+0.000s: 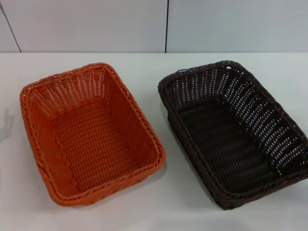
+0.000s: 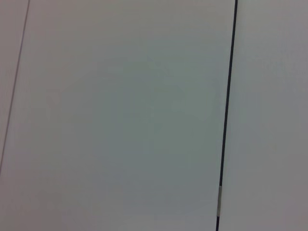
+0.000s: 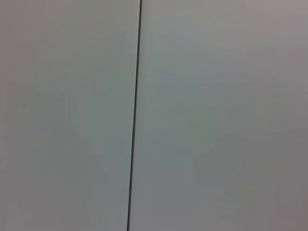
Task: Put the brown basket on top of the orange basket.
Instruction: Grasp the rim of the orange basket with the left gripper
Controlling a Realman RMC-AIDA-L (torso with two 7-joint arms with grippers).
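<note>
The orange basket (image 1: 91, 132) sits on the white table at the left of the head view, empty, open side up. The brown basket (image 1: 236, 130) sits to its right, empty and upright, a narrow gap of table between the two. Neither gripper shows in the head view. The left wrist view and the right wrist view show only a pale wall panel with a dark seam (image 2: 226, 115) (image 3: 134, 115); no fingers and no baskets appear there.
The white table (image 1: 154, 207) runs to a pale wall at the back, with a dark vertical seam (image 1: 167, 26) behind the baskets. A faint shadow lies at the far left edge of the table.
</note>
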